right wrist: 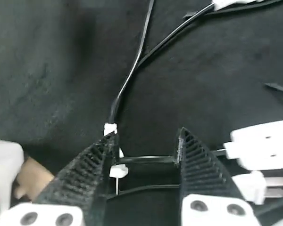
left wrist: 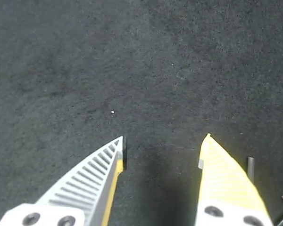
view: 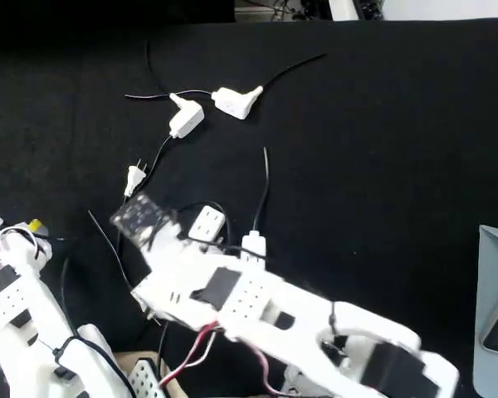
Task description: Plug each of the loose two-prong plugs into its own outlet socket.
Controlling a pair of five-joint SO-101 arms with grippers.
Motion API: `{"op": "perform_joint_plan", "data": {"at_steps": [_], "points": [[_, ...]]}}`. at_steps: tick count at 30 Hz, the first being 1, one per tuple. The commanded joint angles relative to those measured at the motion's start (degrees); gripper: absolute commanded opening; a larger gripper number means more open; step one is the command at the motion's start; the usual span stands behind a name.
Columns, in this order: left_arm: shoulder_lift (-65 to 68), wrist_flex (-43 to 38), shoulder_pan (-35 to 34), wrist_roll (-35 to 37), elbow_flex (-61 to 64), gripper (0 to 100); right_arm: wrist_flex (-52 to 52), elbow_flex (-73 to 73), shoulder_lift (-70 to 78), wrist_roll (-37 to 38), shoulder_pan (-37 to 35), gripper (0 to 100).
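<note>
Left arm, near-left corner of the tabletop (view: pixel 382 166). Its wrist view shows the left pincer (left wrist: pixel 162 139) spread, one pale ribbed finger and one yellow finger, nothing between them, over bare black cloth. The high view shows this arm's white body but not how the fingers stand.

Moving right, high view: a loose plug (view: pixel 134 177) lies flat on the cloth, its black cord running up to an angled white block (view: pixel 185 118). Just beside that, farther back, is a second white block (view: pixel 236 101) with its own cord. Cannot tell whether either block is a mated pair.

Centre, high view: a square socket (view: pixel 207 222) and a second plug (view: pixel 253 245) lie near each other, both just beside the right arm, which lies diagonally from the near-right corner.

The right wrist view adds the detail: the right pincer (right wrist: pixel 146 134) has its black ribbed fingers apart, pinching nothing. A black cord (right wrist: pixel 146 160) crosses the gap between them. A small white cord end (right wrist: pixel 109 128) sits at one fingertip. To one side lie a white body (right wrist: pixel 264 148) and a pronged plug (right wrist: pixel 257 186), two metal prongs visible. Cannot match these with certainty to items in the high view.

Far right edge: grey bin (view: pixel 496 307).
</note>
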Motion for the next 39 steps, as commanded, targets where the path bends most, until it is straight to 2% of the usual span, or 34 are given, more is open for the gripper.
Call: {"op": "perform_joint_plan", "data": {"at_steps": [1, 10, 16, 23, 26, 28, 32, 39], "points": [[-1.1, -0.7, -0.5, 0.5, -1.6, 26, -2.5, -4.2, 8.1, 0.4, -1.9, 19.1], [-1.1, -0.9, -0.1, 0.4, -1.5, 26, -2.5, -5.2, 10.3, 0.4, -6.2, 19.1], [-1.1, -0.9, 0.0, 0.4, -1.4, 26, -2.8, -5.7, 12.6, 0.4, -6.2, 19.1], [-1.0, -0.9, 0.0, 0.4, -1.4, 26, -4.6, -8.7, 21.8, 0.4, -6.1, 18.8], [-0.7, -1.0, 0.0, 0.3, -1.4, 26, -4.8, -8.9, 22.1, 0.8, -6.0, 9.7], [-0.7, -1.1, 0.0, 0.3, -1.4, 26, -4.9, -9.0, 21.3, 1.1, -5.9, 0.5], [-0.7, -1.1, 0.0, 0.3, -1.4, 26, -4.6, -7.1, 16.8, 1.5, -4.0, 1.1], [-0.6, -1.1, 0.0, 0.3, -1.4, 26, -4.5, -0.6, -0.2, 2.5, 4.7, 1.1]]}}
